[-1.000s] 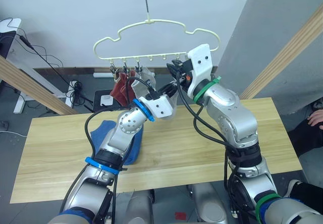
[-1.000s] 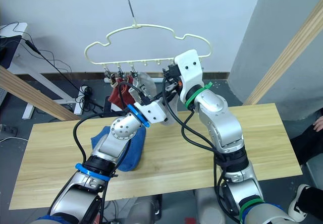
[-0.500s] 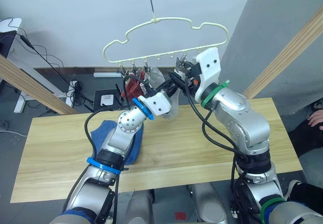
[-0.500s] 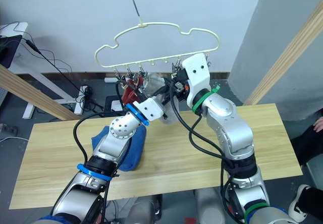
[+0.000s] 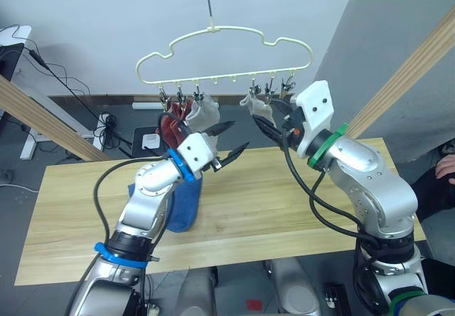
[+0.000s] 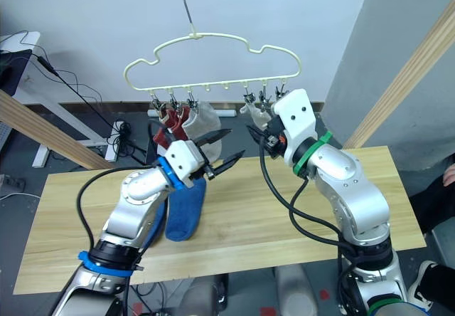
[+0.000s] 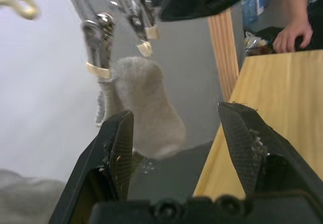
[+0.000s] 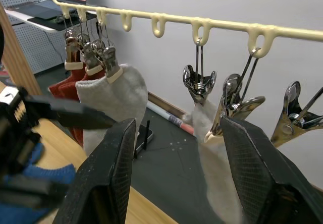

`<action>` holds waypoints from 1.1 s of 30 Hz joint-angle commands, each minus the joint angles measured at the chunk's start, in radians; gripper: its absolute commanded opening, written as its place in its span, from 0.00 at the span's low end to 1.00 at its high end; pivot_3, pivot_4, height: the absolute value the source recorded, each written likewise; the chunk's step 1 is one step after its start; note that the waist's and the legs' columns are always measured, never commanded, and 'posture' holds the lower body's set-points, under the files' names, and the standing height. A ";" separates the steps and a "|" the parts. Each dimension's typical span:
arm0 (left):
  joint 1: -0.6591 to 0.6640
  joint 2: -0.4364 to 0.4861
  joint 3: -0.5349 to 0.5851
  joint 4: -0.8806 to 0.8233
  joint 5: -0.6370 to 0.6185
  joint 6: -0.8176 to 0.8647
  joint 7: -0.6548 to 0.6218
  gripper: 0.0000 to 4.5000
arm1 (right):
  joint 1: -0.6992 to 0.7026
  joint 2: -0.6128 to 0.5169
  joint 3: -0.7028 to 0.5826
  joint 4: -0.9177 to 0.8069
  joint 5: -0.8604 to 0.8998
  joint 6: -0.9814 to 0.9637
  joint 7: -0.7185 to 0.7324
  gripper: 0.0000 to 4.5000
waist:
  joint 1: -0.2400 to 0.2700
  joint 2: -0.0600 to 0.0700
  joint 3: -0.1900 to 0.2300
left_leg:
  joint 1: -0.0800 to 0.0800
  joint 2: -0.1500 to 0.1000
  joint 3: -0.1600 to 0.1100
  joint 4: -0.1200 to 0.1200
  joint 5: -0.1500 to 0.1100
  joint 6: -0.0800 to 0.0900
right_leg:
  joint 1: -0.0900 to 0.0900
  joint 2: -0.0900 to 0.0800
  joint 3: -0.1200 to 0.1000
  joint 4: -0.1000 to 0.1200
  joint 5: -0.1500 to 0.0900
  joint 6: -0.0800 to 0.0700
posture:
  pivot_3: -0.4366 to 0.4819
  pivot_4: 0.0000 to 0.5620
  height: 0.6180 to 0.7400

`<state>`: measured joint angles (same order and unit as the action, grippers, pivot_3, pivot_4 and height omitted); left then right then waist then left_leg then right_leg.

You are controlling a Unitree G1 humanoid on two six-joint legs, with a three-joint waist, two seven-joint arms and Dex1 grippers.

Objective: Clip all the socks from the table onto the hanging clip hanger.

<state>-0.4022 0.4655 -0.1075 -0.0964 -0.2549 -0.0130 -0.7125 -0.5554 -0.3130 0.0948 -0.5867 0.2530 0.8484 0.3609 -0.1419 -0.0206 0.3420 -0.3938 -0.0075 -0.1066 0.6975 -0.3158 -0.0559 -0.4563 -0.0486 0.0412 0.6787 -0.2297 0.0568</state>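
The pale yellow clip hanger point(image 5: 220, 35) hangs above the table point(image 5: 284, 202). Rust red socks point(image 5: 169, 125) hang from its leftmost clips, with a light grey sock point(image 5: 204, 113) beside them. A second light grey sock point(image 5: 250, 102) hangs from a clip farther right. Two blue socks lie on the table under my left arm. My left gripper point(image 5: 240, 135) is open and holds nothing, just below and in front of the first grey sock point(image 7: 149, 108). My right gripper point(image 8: 177, 125) is open too, close to the second grey sock point(image 8: 209, 133).
Slanted wooden poles point(image 5: 43, 120) point(image 5: 409, 77) stand at both sides behind the table. A person's hand point(image 5: 448, 165) rests near the table's right end. Cables and a power strip point(image 5: 106, 127) lie on the floor behind.
My left gripper has opened, let go of the grey sock, which now hangs from its clip, and drawn back. My right gripper has opened and moved right. The hanger has swung.
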 commanded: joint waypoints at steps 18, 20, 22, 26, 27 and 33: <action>-0.152 0.161 0.167 -0.224 -0.314 0.500 -0.057 0.66 | -0.024 0.065 -0.018 0.051 -0.081 -0.093 -0.119 0.49 | 0.003 0.000 0.000 | 0.000 0.001 0.000 0.000 0.000 0.000 | 0.000 0.002 0.001 -0.001 0.000 0.000 | 0.29 0.58 1.00; -0.153 0.158 0.157 -0.223 -0.303 0.493 -0.063 0.66 | -0.028 0.071 -0.011 0.064 -0.088 -0.083 -0.129 0.49 | 0.003 0.000 0.000 | 0.000 0.000 0.000 0.000 0.000 0.000 | 0.000 0.002 0.001 -0.001 0.000 0.000 | 0.29 0.58 1.00; -0.154 0.155 0.151 -0.222 -0.295 0.488 -0.066 0.66 | -0.032 0.074 -0.007 0.078 -0.093 -0.080 -0.137 0.49 | 0.003 0.000 0.000 | 0.000 0.000 0.000 0.000 0.000 0.000 | 0.000 0.002 0.001 -0.001 0.000 0.000 | 0.29 0.58 1.00; -0.154 0.144 0.142 -0.229 -0.283 0.487 -0.069 0.66 | -0.042 0.080 -0.001 0.105 -0.102 -0.084 -0.142 0.49 | 0.003 0.000 0.000 | 0.000 0.000 0.000 0.000 0.000 0.000 | 0.000 0.002 0.001 -0.001 0.000 0.000 | 0.29 0.58 1.00; -0.153 0.143 0.141 -0.230 -0.281 0.486 -0.071 0.66 | -0.044 0.081 0.000 0.111 -0.104 -0.086 -0.142 0.49 | 0.003 0.000 0.000 | 0.000 0.000 0.000 0.000 0.000 0.000 | 0.000 0.002 0.001 -0.001 0.000 0.000 | 0.29 0.58 1.00; -0.152 0.141 0.138 -0.226 -0.268 0.480 -0.081 0.66 | -0.071 0.082 0.015 0.171 -0.121 -0.120 -0.126 0.49 | 0.003 0.000 0.000 | 0.000 0.000 0.000 0.000 0.000 0.000 | 0.000 0.002 0.001 -0.001 0.000 0.000 | 0.29 0.57 1.00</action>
<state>-0.5494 0.6045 0.0269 -0.2830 -0.5257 0.4889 -0.7845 -0.6134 -0.2317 0.1032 -0.3994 0.1379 0.7599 0.2321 -0.1387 -0.0205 0.3420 -0.3940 -0.0070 -0.1069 0.6972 -0.3157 -0.0559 -0.4567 -0.0471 0.0418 0.6780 -0.2297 0.0567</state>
